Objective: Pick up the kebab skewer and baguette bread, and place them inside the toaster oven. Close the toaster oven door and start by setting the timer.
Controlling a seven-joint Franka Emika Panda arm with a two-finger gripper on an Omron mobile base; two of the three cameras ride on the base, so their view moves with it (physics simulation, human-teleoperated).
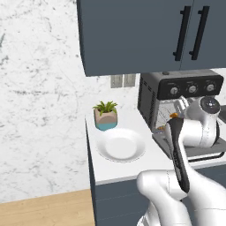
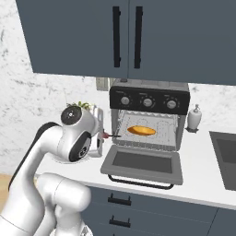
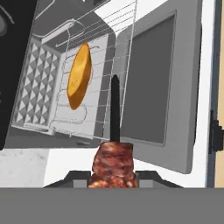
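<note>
Jaws pinch kebab skewer before open toaster oven holding baguette bread.

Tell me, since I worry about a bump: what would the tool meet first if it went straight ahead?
Probably the toaster oven: the tool, shut on the kebab skewer, points at its wire rack near the baguette bread. Depth is unclear.

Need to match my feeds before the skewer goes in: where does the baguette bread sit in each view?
Left base view: baguette bread, an orange sliver in the toaster oven opening, mostly behind the arm, right of centre.
Right base view: lying across the rack, centre of the picture.
Hand view: standing on end in this rolled picture, upper left, on the rack.
Shared landmark: the dropped-open toaster oven door.
</note>
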